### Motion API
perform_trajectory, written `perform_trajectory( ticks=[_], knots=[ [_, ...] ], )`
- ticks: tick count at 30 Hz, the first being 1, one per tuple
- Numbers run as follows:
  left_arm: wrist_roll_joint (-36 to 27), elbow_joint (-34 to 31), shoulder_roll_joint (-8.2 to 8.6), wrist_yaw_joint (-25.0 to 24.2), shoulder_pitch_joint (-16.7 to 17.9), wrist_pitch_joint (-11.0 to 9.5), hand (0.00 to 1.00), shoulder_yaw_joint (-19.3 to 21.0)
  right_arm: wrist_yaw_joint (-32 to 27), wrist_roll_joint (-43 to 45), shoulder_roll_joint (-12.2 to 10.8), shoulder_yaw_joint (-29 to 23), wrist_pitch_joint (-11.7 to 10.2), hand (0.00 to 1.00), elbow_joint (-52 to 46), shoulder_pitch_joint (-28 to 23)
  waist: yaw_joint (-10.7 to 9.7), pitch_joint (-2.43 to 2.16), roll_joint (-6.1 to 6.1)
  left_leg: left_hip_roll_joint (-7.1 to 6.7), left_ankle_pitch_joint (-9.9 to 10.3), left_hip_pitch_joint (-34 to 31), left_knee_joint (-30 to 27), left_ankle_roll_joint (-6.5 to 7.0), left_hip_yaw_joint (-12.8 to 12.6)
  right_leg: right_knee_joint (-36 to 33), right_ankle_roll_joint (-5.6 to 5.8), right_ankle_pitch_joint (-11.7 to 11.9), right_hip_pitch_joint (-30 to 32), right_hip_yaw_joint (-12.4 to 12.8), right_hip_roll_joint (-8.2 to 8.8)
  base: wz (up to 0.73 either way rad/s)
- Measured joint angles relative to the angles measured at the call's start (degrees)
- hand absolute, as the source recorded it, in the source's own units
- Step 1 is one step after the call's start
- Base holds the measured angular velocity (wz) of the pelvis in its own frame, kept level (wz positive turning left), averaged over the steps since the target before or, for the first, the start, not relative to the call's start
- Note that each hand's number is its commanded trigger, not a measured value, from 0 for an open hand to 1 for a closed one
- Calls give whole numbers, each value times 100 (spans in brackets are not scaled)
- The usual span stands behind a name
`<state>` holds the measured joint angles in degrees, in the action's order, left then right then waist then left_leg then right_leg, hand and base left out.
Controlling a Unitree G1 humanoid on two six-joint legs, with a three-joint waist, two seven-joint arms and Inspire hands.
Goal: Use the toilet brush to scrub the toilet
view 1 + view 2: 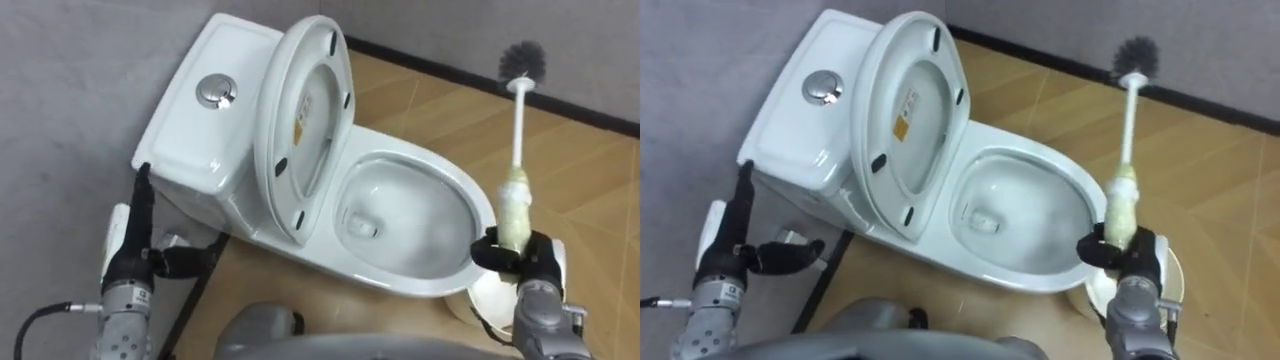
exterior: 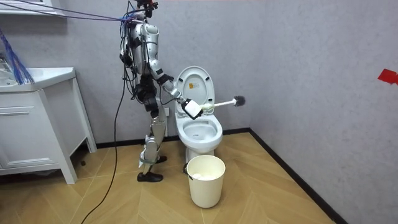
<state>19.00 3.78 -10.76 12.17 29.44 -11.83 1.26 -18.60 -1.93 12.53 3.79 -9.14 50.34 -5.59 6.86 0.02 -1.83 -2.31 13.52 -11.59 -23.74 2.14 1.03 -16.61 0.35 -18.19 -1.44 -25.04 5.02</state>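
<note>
- Left eye view: the right hand (image 1: 522, 260) holds the toilet brush (image 1: 518, 120) beside the toilet bowl's (image 1: 400, 283) rim.
- The left hand (image 1: 133, 255) is wide, fingers straight, by the tank's (image 1: 190, 140) corner.

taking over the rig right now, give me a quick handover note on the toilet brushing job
Left hand: open, idle, low beside the tank end of the toilet.
Right hand: shut on the handle of the toilet brush; its bristles point away, past the bowl, not in it.
Done: brush in hand; seat and lid raised.
Left: lower the bristles into the bowl and scrub.
Note: a white bin stands on the floor in front of the toilet.
</note>
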Motion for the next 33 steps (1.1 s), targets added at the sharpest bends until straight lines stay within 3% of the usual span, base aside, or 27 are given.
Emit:
perform_trajectory(
  ticks=[7, 13, 18, 26, 30, 33],
  knots=[
    [542, -254, 6, 79, -237, -205, 0, -34, 75, 1421, 12, 223, -97, 100, 156, -24, 134, -2, 1, -41, -2, 43, 40, 3, 69, -34, 12, 9, -90, -30, 14, 5],
    [672, -414, 5, 61, -239, -210, 0, -46, 330, 1978, 19, 305, -140, 100, 646, -26, 124, 40, -46, -45, -1, 117, 58, 2, 79, -4, 16, 12, -141, -24, 13, 0],
    [1199, -450, -27, 58, -487, -210, 0, -221, 678, 2226, 110, 304, -135, 100, 1070, -2, 105, 20, -41, -39, 2, 30, 81, 1, 84, -43, 13, 13, -44, -16, 49, 0],
    [1271, -172, -134, -12, -630, -200, 0, -354, 1033, 2228, 223, 281, 58, 100, 1699, -59, 49, 3, 4, -39, 0, 41, 99, 8, -10, -105, 10, 16, 43, 126, 39, -8],
    [1336, 28, -371, -48, -576, -49, 0, -596, 1193, 2278, 307, 274, 301, 100, 1906, -70, -90, 4, 36, -27, 0, -32, 123, 9, -25, -128, 10, 16, 139, 141, 73, -1],
    [1761, 29, -402, -43, -594, 2, 0, -597, 1240, 2347, 367, 154, 331, 100, 1938, -53, -206, 5, 36, 1, -8, -90, 84, 15, -110, -188, 7, 18, 252, 236, 42, -12]
  ],
)
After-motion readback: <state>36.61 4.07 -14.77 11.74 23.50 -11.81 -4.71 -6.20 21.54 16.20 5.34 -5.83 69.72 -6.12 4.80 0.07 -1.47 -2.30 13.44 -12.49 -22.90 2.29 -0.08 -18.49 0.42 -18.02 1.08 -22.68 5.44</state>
